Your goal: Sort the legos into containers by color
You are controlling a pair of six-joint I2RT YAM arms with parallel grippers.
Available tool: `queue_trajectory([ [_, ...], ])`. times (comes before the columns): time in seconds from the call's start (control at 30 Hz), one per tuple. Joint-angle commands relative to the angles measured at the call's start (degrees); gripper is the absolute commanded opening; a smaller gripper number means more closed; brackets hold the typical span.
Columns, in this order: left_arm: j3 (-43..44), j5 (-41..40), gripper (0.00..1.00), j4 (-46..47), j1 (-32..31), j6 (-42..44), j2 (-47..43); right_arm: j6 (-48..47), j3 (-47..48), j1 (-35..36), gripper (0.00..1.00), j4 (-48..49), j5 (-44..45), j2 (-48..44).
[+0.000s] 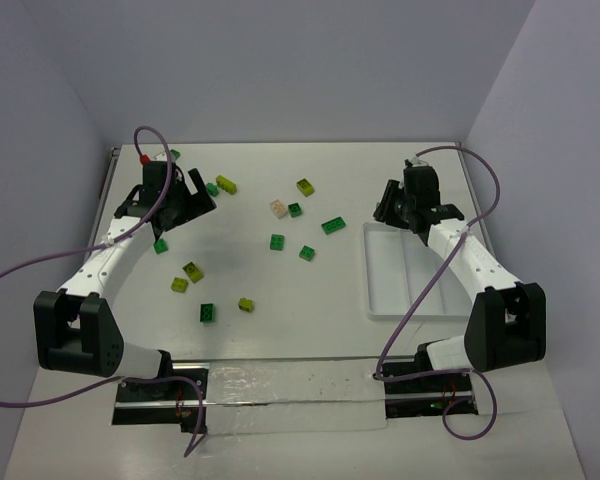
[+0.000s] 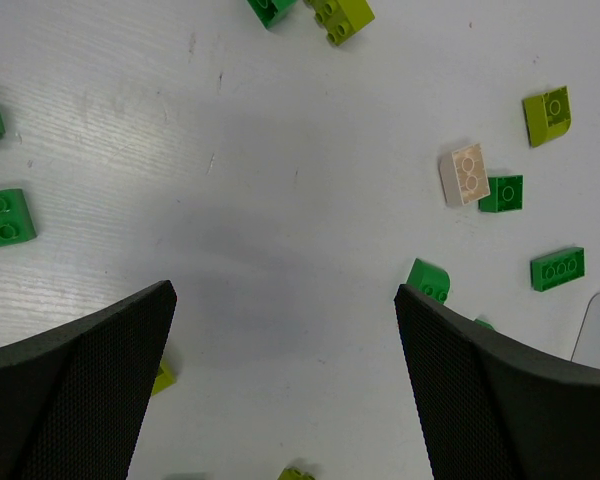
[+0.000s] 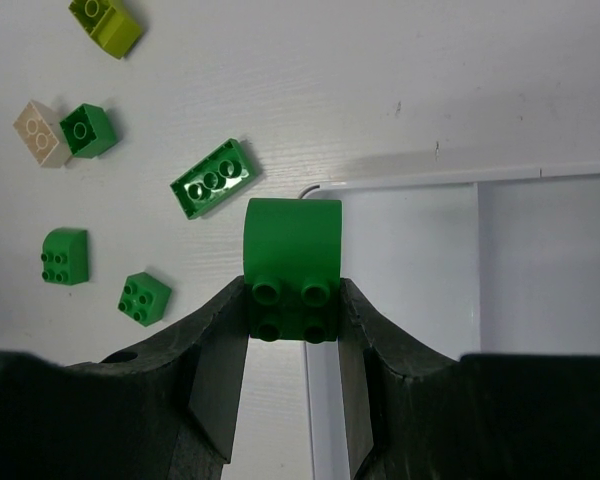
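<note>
Step in hand: you are carrying one brick to the tray; I judge the sorting barely begun, since no brick shows in the parts of the tray you can see.
Right jaws: clamped on a dark green brick (image 3: 291,270), gripping its flanks; its studs face the wrist camera and its rounded end points away.
Held brick, place: at the far left corner of the white tray (image 1: 369,275); in the right wrist view it lies across the tray's left wall (image 3: 315,400); whether it is fully over a compartment, I cannot tell.
Left jaws: wide apart, nothing between them; they hang over bare bench (image 1: 280,335) at the far left, with loose bricks around.
Loose legos: scattered on the bench between the arms, well apart from the tray; dark green ones such as the long brick (image 1: 333,226) nearest the tray; yellow-green ones such as (image 1: 305,186); one peach brick (image 1: 278,208) touching a dark green brick (image 1: 295,209).
Next move, as I judge it: bring the right arm nearer and a little rightward until the brick is plainly inside the left compartment (image 1: 384,270); lower it; part the jaws; then keep that compartment for dark green.
Watch for: releasing over the wall, which could tip the brick back onto the bench; the thin divider (image 3: 477,280), which a bouncing brick could cross.
</note>
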Motion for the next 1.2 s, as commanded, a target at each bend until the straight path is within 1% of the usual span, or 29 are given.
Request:
queue_trajectory([
  [0.0, 1.2, -0.2, 0.99, 0.8, 0.1, 0.7, 0.1, 0.1, -0.3, -0.7, 0.19, 2.4, 1.1, -1.4],
  [0.3, 2.4, 0.2, 0.99, -0.1, 0.1, 1.0, 0.2, -0.1, -1.1, -1.0, 0.19, 2.7, 1.6, -0.9],
  [0.37, 2.8, 0.3, 0.99, -0.2, 0.0, 0.9, 0.3, 0.0, -1.4, -1.1, 0.19, 2.6, 3.1, 0.2],
  [0.6, 2.3, 0.4, 0.99, 0.0, 0.1, 0.7, 0.2, 0.7, -5.2, -1.3, 0.21, 4.0, 3.4, 1.8],
  [0.7, 2.2, 0.6, 0.99, -0.1, 0.0, 0.6, 0.5, 1.1, -5.7, -1.3, 0.27, 4.7, 3.4, 3.0],
  [0.73, 2.2, 0.7, 0.99, -0.1, 0.0, 0.6, 0.5, 1.4, -5.7, -1.3, 0.41, 4.8, 3.3, 3.9],
  [0.8, 2.2, 0.1, 0.99, -0.3, 0.0, 0.2, 0.6, 1.5, -5.7, -1.3, 0.55, 4.8, 3.2, 4.2],
  [0.87, 2.5, -0.9, 0.99, -0.9, 0.0, 0.1, 0.7, 1.8, -5.5, -1.4, 0.75, 4.6, 3.9, 3.9],
  [0.9, 2.6, -1.1, 0.99, -0.9, 0.1, 0.2, 0.7, 1.8, -5.2, -1.4, 0.83, 4.3, 4.3, 3.6],
  [0.93, 2.7, -1.0, 0.99, -1.0, 0.1, 0.3, 0.7, 1.6, -4.9, -1.3, 0.87, 3.9, 4.4, 3.4],
  [1.03, 2.9, -0.4, 0.99, -0.7, 0.1, 0.5, 0.7, 1.4, -3.2, -0.9, 0.88, 2.9, 5.3, 1.9],
  [1.1, 2.9, -0.4, 0.99, -0.6, 0.0, 0.3, 0.9, 1.3, -1.4, -0.3, 0.87, 2.4, 5.8, 1.1],
  [1.17, 3.0, -0.4, 0.99, -0.4, 0.1, 0.2, 1.2, 0.7, 2.1, 2.3, 0.8, 1.0, 5.4, 1.9],
])
